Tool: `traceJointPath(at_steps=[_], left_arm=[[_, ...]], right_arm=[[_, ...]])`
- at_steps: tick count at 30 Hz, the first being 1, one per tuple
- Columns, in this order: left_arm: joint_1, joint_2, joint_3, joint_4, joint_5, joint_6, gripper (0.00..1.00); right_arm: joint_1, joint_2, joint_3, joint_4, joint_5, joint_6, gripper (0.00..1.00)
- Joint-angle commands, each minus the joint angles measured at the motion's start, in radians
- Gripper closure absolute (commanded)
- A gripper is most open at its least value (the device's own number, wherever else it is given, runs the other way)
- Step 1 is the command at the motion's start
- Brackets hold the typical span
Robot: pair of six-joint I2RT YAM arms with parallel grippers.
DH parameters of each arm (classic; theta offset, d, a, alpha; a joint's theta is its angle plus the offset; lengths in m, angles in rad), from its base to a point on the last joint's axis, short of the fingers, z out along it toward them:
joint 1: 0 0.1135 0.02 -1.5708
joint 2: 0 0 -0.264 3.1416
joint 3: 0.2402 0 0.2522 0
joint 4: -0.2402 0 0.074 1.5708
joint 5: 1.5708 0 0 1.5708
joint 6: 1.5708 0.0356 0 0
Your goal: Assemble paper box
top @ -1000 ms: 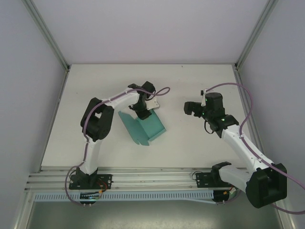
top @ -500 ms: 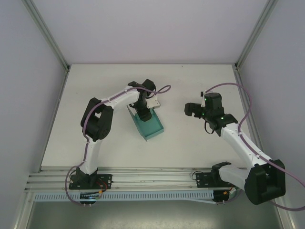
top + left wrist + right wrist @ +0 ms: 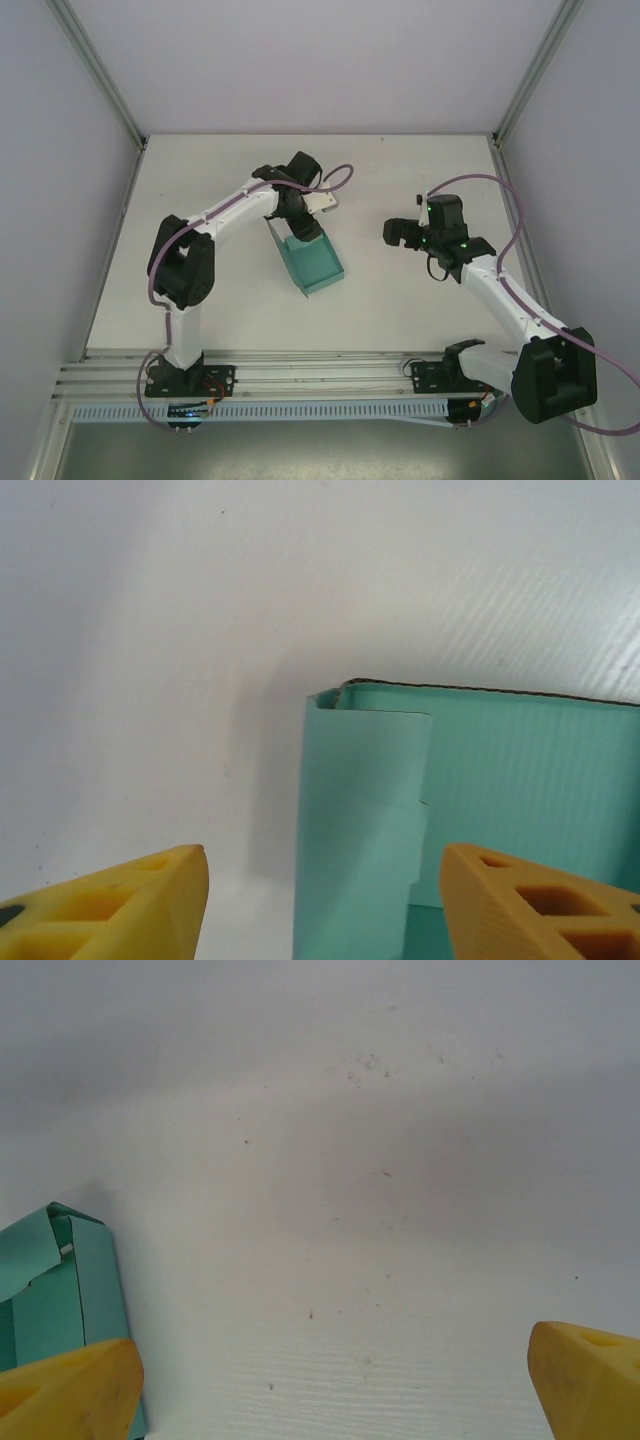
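paper box [image 3: 312, 262]: teal-green card folded into a shallow open-topped box; rests on the white table [image 3: 200, 190] near the middle, a little left of centre, turned at an angle to the table's edges.
box walls, overhead: one taller wall runs along the left long side; the floor lies open to the camera; the other sides are too small to judge.
box corner, left wrist view: an upright corner of the paper box [image 3: 520, 770] stands close to the lens; a narrow side panel is folded in against the wider wall, its inner edge stepped by a small notch; a dark cut edge runs along the top rim.
left gripper [image 3: 303, 232]: reaches down over the far end of the box, arm stretched out from the near-left base.
left gripper state: yellow fingers [image 3: 120, 905] spread wide apart, the box corner standing between them; neither seen touching the card; clamped on nothing.
right gripper [image 3: 392, 232]: hovers above the table to the right of the box, well apart from it and turned towards it.
right gripper state: yellow fingers [image 3: 70, 1390] spread wide apart, bare table between them; grips nothing.
box, right wrist view: sits at the left edge, partly behind the left fingertip, a folded flap at its upper corner.
table surface: white, finely ribbed, with faint specks and scuffs.
surroundings: pale walls and aluminium frame posts [image 3: 100, 70] around the table.
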Motion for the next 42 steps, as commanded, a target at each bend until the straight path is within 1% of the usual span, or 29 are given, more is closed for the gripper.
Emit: traceJointPath(at_steps=[1, 4, 7, 10, 13, 15, 18, 21, 23, 26, 29, 33, 35, 37, 39, 41, 42], left_arm=[[0.020, 0.082, 0.043, -0.055, -0.012, 0.000, 0.42], [0.035, 0.113, 0.051, -0.054, -0.006, -0.003, 0.44], [0.052, 0.143, 0.067, -0.062, 0.007, -0.011, 0.49], [0.055, 0.167, 0.070, -0.068, 0.010, -0.004, 0.50], [0.055, 0.190, 0.070, -0.070, 0.021, -0.004, 0.57], [0.055, 0.201, 0.073, -0.064, 0.007, -0.013, 0.68], [0.056, 0.221, 0.079, -0.074, -0.016, -0.015, 0.74], [0.056, 0.226, 0.073, -0.069, -0.045, -0.028, 0.91], [0.056, 0.218, 0.065, -0.053, -0.053, -0.037, 1.00], [0.057, 0.203, 0.052, -0.015, -0.079, -0.052, 1.00], [0.056, 0.181, 0.025, 0.046, -0.139, -0.069, 1.00], [0.055, 0.094, -0.047, 0.202, -0.239, -0.146, 1.00], [0.054, 0.032, -0.080, 0.287, -0.281, -0.221, 1.00], [0.053, -0.016, -0.074, 0.321, -0.328, -0.317, 1.00], [0.050, -0.054, -0.064, 0.338, -0.334, -0.395, 1.00], [0.039, -0.098, -0.093, 0.399, -0.330, -0.421, 1.00], [0.027, -0.121, -0.119, 0.441, -0.355, -0.425, 1.00]], right_arm=[[-0.007, 0.007, -0.022, -0.001, -0.025, 0.021, 0.01], [-0.007, 0.008, -0.019, 0.001, -0.030, 0.021, 0.01], [-0.007, 0.011, -0.018, 0.004, -0.040, 0.016, 0.01], [-0.007, 0.020, -0.018, 0.004, -0.035, 0.014, 0.01], [-0.006, 0.034, -0.019, 0.009, -0.028, 0.014, 0.01], [-0.006, 0.042, -0.019, 0.008, -0.026, 0.014, 0.01], [-0.007, 0.045, -0.018, 0.002, -0.024, 0.010, 0.01], [-0.006, 0.038, -0.025, 0.003, -0.011, 0.008, 0.01], [-0.007, 0.031, -0.028, 0.002, -0.005, 0.007, 0.01], [-0.007, 0.027, -0.030, -0.002, 0.002, 0.005, 0.01], [-0.007, 0.019, -0.032, -0.004, 0.008, 0.008, 0.01], [-0.006, 0.001, -0.047, 0.026, 0.013, 0.040, 0.01], [-0.007, -0.001, -0.057, 0.065, -0.022, 0.067, 0.01], [-0.004, 0.005, -0.056, 0.114, -0.060, 0.118, 0.01], [0.020, 0.018, -0.064, 0.210, -0.067, 0.195, 0.02], [0.072, 0.053, -0.052, 0.308, -0.082, 0.229, 0.03], [0.099, 0.080, -0.032, 0.324, -0.082, 0.232, 0.03]])
